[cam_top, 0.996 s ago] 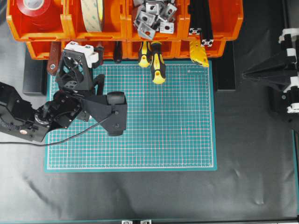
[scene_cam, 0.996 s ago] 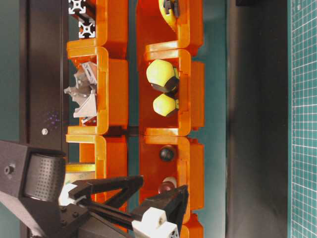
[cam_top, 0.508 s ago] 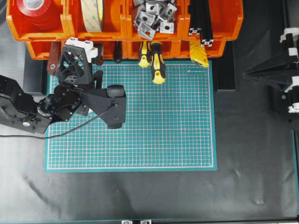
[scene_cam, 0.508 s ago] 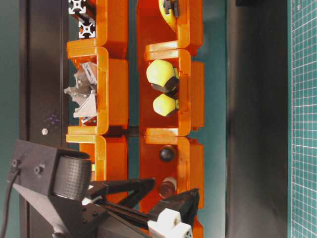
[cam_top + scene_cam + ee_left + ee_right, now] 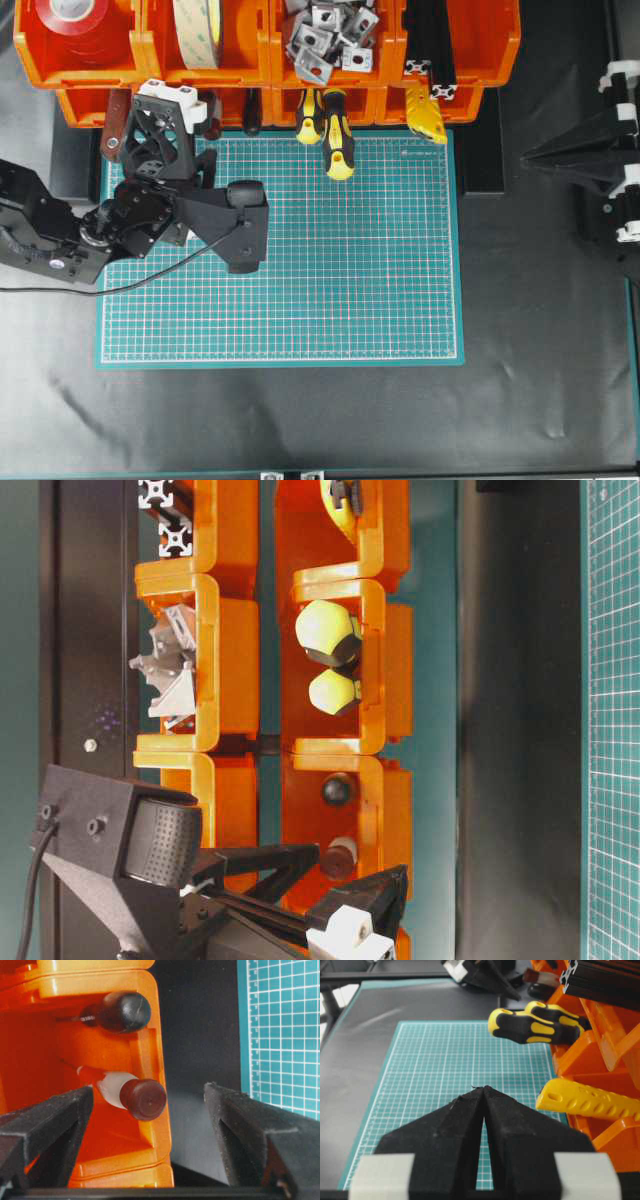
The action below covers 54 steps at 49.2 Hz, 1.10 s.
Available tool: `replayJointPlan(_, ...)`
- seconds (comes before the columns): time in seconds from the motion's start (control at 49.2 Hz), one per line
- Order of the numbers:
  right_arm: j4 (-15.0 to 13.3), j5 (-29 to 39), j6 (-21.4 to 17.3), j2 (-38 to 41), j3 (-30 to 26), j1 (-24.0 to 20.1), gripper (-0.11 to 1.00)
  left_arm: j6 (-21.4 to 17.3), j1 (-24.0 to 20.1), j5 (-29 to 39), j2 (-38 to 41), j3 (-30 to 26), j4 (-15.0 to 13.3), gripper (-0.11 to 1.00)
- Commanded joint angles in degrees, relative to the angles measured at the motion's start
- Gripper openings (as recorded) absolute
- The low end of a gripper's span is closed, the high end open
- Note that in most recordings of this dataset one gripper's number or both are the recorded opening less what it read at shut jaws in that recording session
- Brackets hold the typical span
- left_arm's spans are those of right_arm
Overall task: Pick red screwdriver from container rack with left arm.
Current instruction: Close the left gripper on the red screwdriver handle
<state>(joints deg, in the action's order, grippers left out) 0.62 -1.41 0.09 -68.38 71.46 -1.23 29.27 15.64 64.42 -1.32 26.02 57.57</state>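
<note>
The red screwdriver [image 5: 142,1099] lies in a lower bin of the orange container rack [image 5: 100,985], dark red end cap and white band poking out of the open front. My left gripper [image 5: 150,1092] is open right in front of that bin. Its two black fingers [image 5: 50,1120] stand either side of the cap without touching it. The table-level view shows the cap [image 5: 338,860] just ahead of the left gripper [image 5: 360,865]. From overhead the left gripper [image 5: 195,105] reaches under the rack's [image 5: 470,50] upper tier. My right gripper [image 5: 483,1088] is shut on nothing, at the far right [image 5: 525,157].
A black-handled tool [image 5: 122,1010] shares the bin above the red one. Two yellow-and-black screwdrivers [image 5: 337,135] and a yellow part [image 5: 425,112] stick out over the green mat [image 5: 350,280]. A flat dark-red handle [image 5: 113,125] hangs left of my wrist. Upper bins hold tape and metal brackets [image 5: 325,35].
My left arm has crept towards the rack, bringing the open fingers closer around the red screwdriver's cap. The right arm has not moved.
</note>
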Motion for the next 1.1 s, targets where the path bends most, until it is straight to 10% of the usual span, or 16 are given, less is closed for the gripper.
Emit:
replayJointPlan(0.0,-0.1,-0.3,-0.2,0.4,-0.6,0.1,-0.01,0.0,-0.6,0.0,-1.2,-0.8,0.2,0.85)
replayJointPlan(0.508,-0.1,-0.3,-0.5,0.4,-0.4,0.0,-0.01,0.6,-0.7,-0.7,-1.0,-1.5,0.2,0.37)
replayJointPlan(1.077,0.3,-0.4,-0.8,-0.9,-0.9,0.1,-0.01,0.1,4.8,2.5,-1.1,-6.8,0.2,0.34)
